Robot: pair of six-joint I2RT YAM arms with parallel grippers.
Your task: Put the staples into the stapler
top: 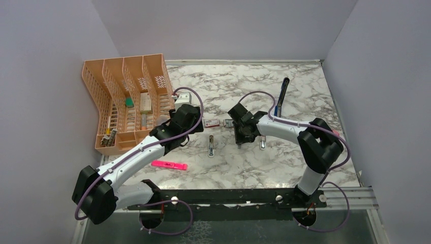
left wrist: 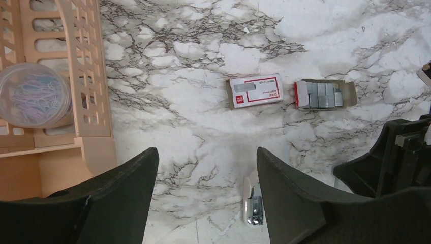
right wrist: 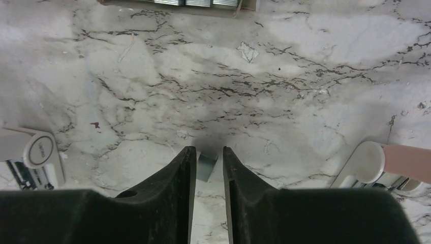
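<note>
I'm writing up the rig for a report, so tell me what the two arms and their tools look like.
Both the left arm and right arm have white tubular links joined by chunky black joint housings. A thin purple cable loops along each. The left tool and right tool each have two matte black, tapered fingers; no markings show.

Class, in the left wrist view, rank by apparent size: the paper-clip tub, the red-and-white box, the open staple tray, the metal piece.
1. Paper-clip tub, largest.
2. Red-and-white box and open staple tray: alike, not ranked.
3. Metal piece, smallest.
</note>
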